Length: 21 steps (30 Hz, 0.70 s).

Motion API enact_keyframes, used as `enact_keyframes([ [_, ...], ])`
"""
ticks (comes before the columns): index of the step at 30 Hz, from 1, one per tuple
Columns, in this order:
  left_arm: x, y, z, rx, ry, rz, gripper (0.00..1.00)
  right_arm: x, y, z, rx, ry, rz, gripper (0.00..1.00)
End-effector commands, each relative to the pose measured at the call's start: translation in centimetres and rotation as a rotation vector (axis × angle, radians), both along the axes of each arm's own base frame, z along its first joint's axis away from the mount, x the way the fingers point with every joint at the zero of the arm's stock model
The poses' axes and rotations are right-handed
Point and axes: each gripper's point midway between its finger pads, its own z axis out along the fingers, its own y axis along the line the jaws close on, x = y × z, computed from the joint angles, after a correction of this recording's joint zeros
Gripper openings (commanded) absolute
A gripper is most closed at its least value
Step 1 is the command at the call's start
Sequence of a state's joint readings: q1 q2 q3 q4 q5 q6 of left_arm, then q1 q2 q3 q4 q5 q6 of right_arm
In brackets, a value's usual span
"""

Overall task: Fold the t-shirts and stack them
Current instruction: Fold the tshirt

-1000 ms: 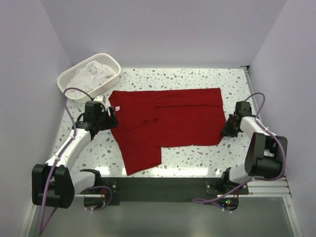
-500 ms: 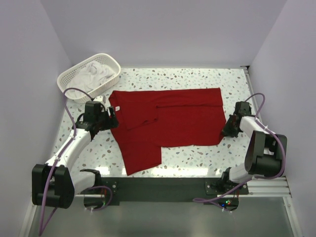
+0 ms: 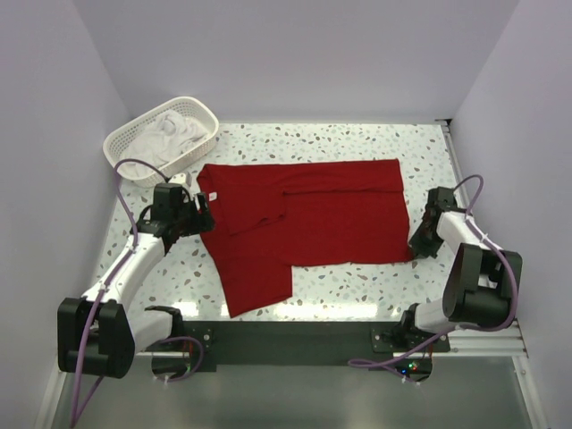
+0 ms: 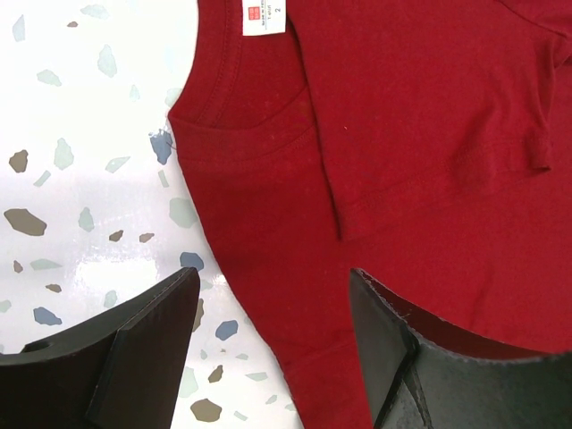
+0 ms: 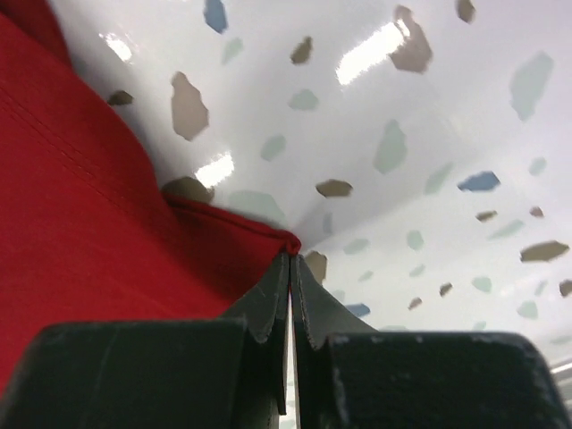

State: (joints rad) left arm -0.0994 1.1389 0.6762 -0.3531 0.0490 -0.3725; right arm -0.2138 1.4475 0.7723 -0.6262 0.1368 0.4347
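- While the red t-shirt (image 3: 313, 214) lies spread over the middle of the speckled table (image 3: 357, 143), its collar points to 9 o'clock and its hem to 3 o'clock.
- One part of the shirt is folded over the body, and a flap of cloth reaches toward 7 o'clock, close to the near edge.
- At 10 o'clock, in the far corner, stands a white lattice basket (image 3: 121, 147) with the white t-shirts (image 3: 172, 132) crumpled inside it, well apart from the red one.
- At the shirt's 9 o'clock edge, just beside the collar, the left gripper (image 3: 204, 214) has its jaws spread wide and holds nothing.
- Its wrist camera shows one of its fingers (image 4: 143, 349) over bare table and the other over red cloth.
- In that view the small white neck label (image 4: 264, 16) lies at 12 o'clock beyond the fingers.
- At the shirt's 4 o'clock corner, the right gripper (image 3: 416, 243) sits low by the table.
- Its fingers (image 5: 268, 304) are pressed together with the hem corner caught at their tips, the cloth drawn to a small point there.
- How deep the cloth sits between the fingers is hard to judge from this close view.
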Motion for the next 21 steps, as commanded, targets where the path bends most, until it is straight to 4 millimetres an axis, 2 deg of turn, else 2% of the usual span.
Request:
enact_keyframes([
  [1,0.9,-0.3,1.5,0.007,-0.073,-0.032,0.73,-2.2,-0.8,1.2,-0.058,0.041,-0.075,0.0],
  [5,0.8,-0.2,1.5,0.007,-0.071,-0.03,0.73,-3.3,-1.4,1.7,-0.097,0.049,-0.116,0.0],
  [12,0.7,-0.2,1.6,0.007,-0.071,-0.024,0.73,-3.9,-2.6,4.4,-0.183,-0.031,-0.169,0.0],
  [16,0.6,-0.2,1.4,0.004,-0.067,-0.021,0.73,-4.1,-2.7,4.8,-0.191,-0.069,-0.181,0.28],
  [21,0.1,0.0,0.8,-0.009,-0.035,0.021,0.73,-3.0,-2.3,6.1,-0.167,-0.134,-0.154,0.39],
])
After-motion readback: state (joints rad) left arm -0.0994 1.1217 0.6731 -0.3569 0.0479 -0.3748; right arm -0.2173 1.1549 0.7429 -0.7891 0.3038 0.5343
